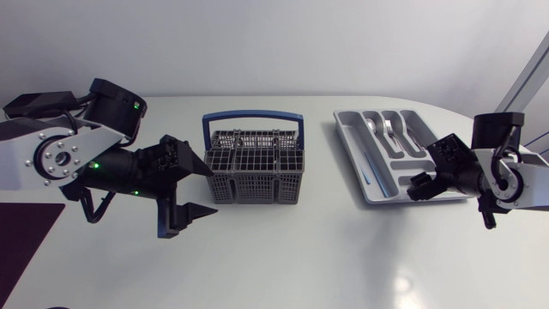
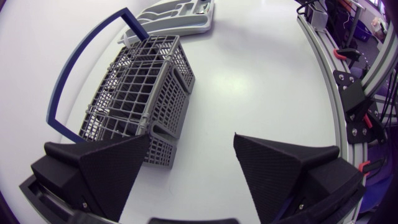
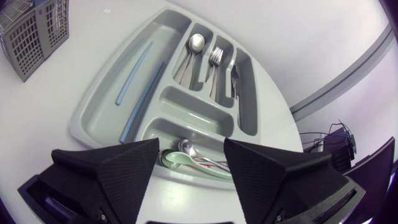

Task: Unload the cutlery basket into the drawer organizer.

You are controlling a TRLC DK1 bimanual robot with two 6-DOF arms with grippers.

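The grey cutlery basket [image 1: 253, 167] with a blue handle stands mid-table; no cutlery shows above its rim. My left gripper [image 1: 202, 190] is open just left of it, and the left wrist view shows the basket [image 2: 140, 93] ahead of the empty fingers. The grey drawer organizer [image 1: 347, 137] lies at the right. My right gripper [image 1: 425, 182] hovers over its near end, open and empty. Beneath this gripper [image 3: 189, 165] a compartment holds small spoons [image 3: 186, 149]. Other compartments hold a spoon [image 3: 196, 42], forks [image 3: 216, 57], knives [image 3: 239, 81] and two blue sticks [image 3: 134, 74].
A dark purple mat [image 1: 26, 249] covers the table's front left corner. White tabletop [image 1: 300, 257] lies open in front of the basket and organizer. The organizer's far end sits close to the table's back edge.
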